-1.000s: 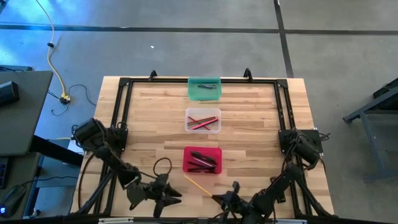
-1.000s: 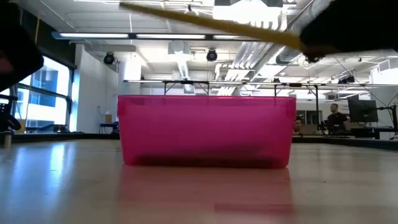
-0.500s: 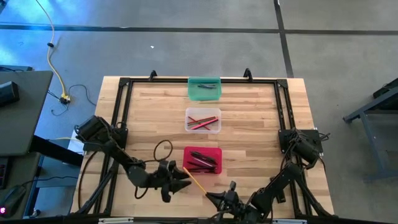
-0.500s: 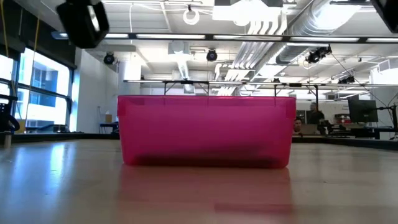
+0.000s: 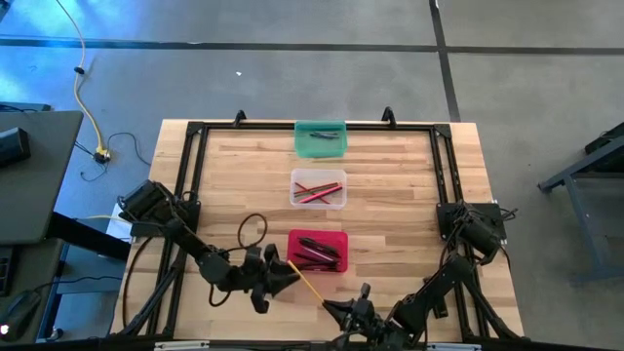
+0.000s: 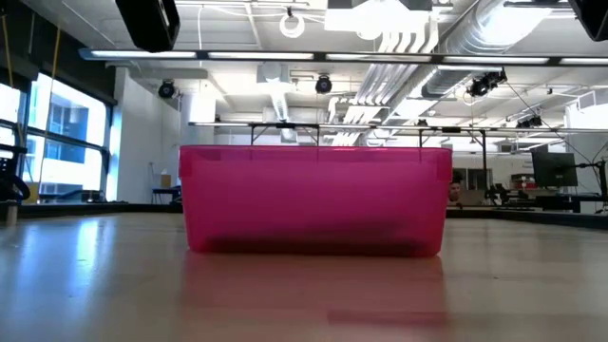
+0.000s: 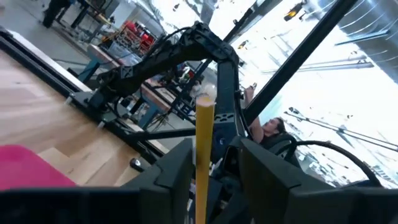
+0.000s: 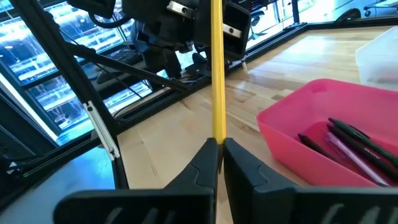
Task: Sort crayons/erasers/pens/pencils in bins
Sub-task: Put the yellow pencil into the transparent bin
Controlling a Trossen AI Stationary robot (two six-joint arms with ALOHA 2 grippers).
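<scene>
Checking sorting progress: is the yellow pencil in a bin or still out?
Out. The yellow pencil is pinched in the right pincer, beside the red bin.

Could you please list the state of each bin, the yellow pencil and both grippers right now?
Yellow pencil: held off the table between both grippers.
Right gripper: shut on one end of the pencil.
Left gripper: at the pencil's other end, grip unclear.
Red bin: upright, holding dark pens.
Clear bin: upright, holding red sticks.
Green bin: upright, something dark inside.
</scene>
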